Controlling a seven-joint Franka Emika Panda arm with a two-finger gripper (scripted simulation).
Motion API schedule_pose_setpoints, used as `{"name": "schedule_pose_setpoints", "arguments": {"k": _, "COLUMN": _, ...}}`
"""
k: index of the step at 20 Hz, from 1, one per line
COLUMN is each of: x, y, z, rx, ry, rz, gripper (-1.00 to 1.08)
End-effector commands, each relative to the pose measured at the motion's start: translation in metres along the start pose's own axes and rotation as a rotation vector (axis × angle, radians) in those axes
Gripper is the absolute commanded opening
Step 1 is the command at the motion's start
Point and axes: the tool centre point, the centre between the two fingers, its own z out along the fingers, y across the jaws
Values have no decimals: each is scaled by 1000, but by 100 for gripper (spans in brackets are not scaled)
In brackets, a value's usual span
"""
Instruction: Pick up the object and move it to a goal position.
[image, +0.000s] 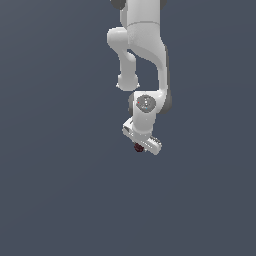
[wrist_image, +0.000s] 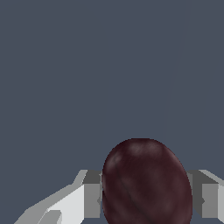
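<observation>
Near the middle of the exterior view, a white robot arm (image: 142, 55) reaches down from the top edge against a plain slate-grey background. Its end effector (image: 141, 142) sits tilted just below frame centre. The object (image: 139, 147), a tiny dark maroon blob, shows at the end effector's lower edge, touching it and far smaller than it. No goal marker is visible, and the table surface cannot be told apart from the background, so whether the object is lifted is unclear.

Low in the wrist view, right of centre, the object (wrist_image: 146, 183) fills the gap directly between the two pale grey fingers (wrist_image: 85, 199). The end effector (wrist_image: 146, 197) appears closed onto it, fingers pressed at either side. The object looks egg-shaped and smooth here, glossy dark red-maroon with blackish mottling, its long axis running up the frame.
</observation>
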Motion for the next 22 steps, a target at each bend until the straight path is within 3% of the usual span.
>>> {"name": "schedule_pose_setpoints", "arguments": {"k": 1, "x": 0, "y": 0, "z": 1, "rx": 0, "ry": 0, "rz": 1, "gripper": -100}}
{"name": "schedule_pose_setpoints", "arguments": {"k": 13, "x": 2, "y": 7, "z": -4, "rx": 0, "ry": 0, "rz": 0, "gripper": -100}}
{"name": "schedule_pose_setpoints", "arguments": {"k": 22, "x": 15, "y": 56, "z": -35, "rx": 1, "ry": 0, "rz": 0, "gripper": -100}}
